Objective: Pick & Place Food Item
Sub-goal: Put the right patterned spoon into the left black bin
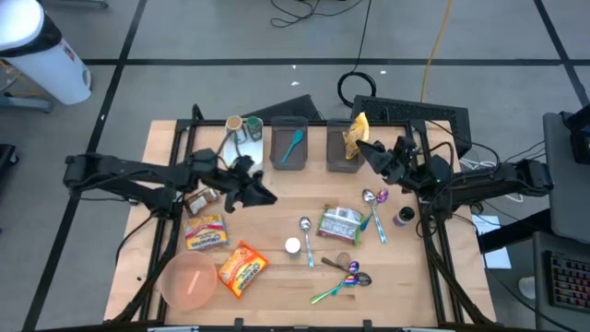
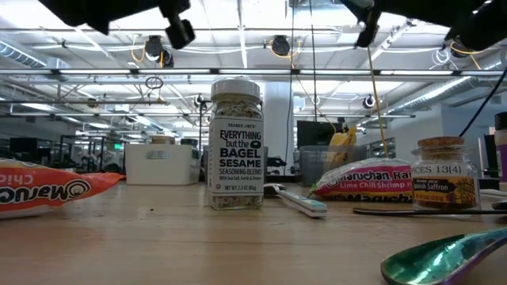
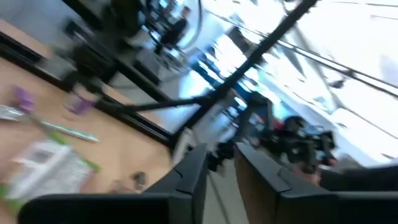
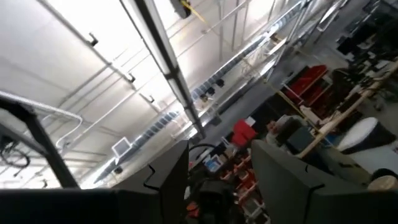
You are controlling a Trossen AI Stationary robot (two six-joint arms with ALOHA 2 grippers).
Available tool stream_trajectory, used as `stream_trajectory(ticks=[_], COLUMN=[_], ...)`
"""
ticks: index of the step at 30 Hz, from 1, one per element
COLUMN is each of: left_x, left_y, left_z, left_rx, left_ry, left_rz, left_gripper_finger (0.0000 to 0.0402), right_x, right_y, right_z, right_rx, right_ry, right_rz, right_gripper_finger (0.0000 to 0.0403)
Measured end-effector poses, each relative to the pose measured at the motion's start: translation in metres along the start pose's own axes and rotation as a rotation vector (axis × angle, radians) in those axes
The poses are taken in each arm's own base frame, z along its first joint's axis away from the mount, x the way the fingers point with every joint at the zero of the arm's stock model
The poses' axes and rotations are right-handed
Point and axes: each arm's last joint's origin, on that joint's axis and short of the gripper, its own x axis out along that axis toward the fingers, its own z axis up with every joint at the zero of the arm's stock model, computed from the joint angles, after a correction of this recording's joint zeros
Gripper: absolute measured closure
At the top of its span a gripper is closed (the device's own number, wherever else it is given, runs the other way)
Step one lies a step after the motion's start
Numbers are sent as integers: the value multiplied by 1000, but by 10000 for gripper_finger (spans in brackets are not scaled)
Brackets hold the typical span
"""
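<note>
Grey floor tiles with dark seams surround a light wooden table [image 1: 277, 226], cables trail across the floor beyond its far edge, and a white bin [image 1: 41, 55] stands off the far left corner. Seen level from the tabletop, the room behind is a long hall with ceiling strip lights and pipes.

Along the far edge sit two dark bins: one [image 1: 289, 145] holds a teal utensil, the other [image 1: 343, 148] a yellow packet [image 1: 355, 135]. The right gripper [image 1: 369, 150] hangs just beside that packet, above the bin, its fingers a moderate gap apart with nothing between them in the wrist view. The left gripper [image 1: 261, 195] is raised over the left-centre of the table, its fingers [image 3: 186, 174] slightly parted and holding nothing.

Near the front left lie two orange noodle packets [image 1: 241, 268] [image 1: 206, 232] and a pink bowl [image 1: 189, 279]. Near the centre stands a seasoning jar [image 2: 235, 145], with a green-labelled noodle packet [image 1: 339, 223], several spoons [image 1: 371, 198] and a small saffron jar [image 2: 444, 176] to the right.
</note>
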Motion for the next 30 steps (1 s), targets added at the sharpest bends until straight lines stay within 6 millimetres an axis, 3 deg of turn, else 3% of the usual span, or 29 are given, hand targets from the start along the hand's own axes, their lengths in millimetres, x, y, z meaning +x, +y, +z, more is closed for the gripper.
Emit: stream_trajectory(ticks=[9, 13, 17, 26, 30], left_x=[52, 68, 72, 73, 73], left_y=[3, 0, -3, -7, -6], left_z=[29, 47, 61, 78, 78], left_rx=[0, 117, 183, 197, 181], left_ry=[82, 50, 19, -127, -138], left_rz=[-133, -156, -149, -49, -28], left_gripper_finger=[181, 146, 134, 133, 133], right_x=[49, 77, 94, 94, 78], right_y=[36, 53, 68, 94, 83], right_z=[-3, -2, 3, 43, 28], right_rx=[-162, -261, -397, -482, -493], right_ry=[45, 235, 516, 797, 968], right_rz=[123, 130, 28, -344, -571], right_gripper_finger=[236, 236, 236, 236, 236])
